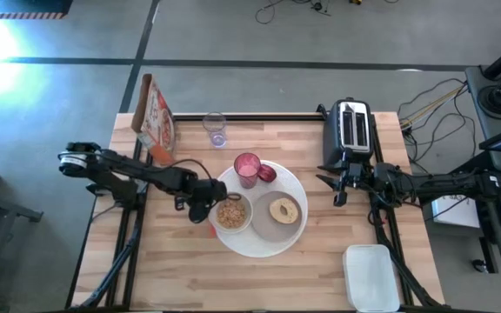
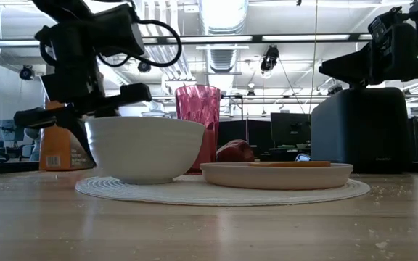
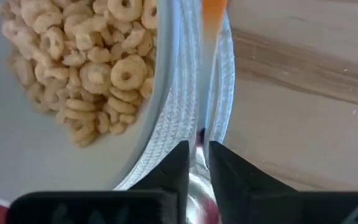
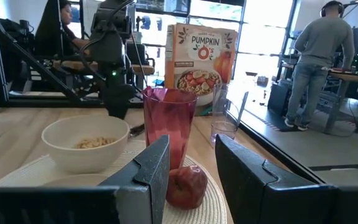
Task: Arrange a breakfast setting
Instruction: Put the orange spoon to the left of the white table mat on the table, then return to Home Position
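Cereal-filled bowl (image 1: 231, 213) on placemat (image 1: 259, 244); left fingers (image 3: 196, 167) narrowly grip spoon (image 3: 202, 186); right fingers (image 4: 191, 163) apart, empty.

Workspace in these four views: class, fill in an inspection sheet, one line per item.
Surface: pale wooden butcher-block table, crumbs scattered.
Job's things: round white ribbed placemat holds white bowl of ring cereal, grey plate with bagel, pink-red tumbler, small red fruit.
Clutter: orange cereal box, clear glass, black-and-silver toaster, white rectangular tub.
Claws: left claw nearly shut on a spoon's silver end beside the bowl; right claw open, empty.
Cables: loose on floor.
Surroundings: people at desks.
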You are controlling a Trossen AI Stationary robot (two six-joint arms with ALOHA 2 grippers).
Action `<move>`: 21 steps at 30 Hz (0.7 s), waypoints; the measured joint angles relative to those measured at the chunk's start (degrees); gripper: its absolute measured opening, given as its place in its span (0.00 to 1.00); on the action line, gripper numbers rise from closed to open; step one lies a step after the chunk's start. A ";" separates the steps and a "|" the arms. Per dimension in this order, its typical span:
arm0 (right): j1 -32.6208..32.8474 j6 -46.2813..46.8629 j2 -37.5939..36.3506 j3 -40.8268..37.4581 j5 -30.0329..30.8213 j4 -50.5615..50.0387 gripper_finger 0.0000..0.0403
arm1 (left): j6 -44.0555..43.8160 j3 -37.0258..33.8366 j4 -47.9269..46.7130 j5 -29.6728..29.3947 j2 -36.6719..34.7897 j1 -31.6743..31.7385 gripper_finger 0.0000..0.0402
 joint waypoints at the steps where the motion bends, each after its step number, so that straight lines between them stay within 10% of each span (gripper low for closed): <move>1: 0.00 0.00 0.00 0.00 0.00 0.00 0.29 | -0.02 0.00 0.02 0.00 0.04 0.21 0.12; 21: 0.00 0.00 0.02 0.00 -0.01 -0.02 0.29 | -5.24 0.00 -10.42 -4.14 -14.12 -1.23 0.21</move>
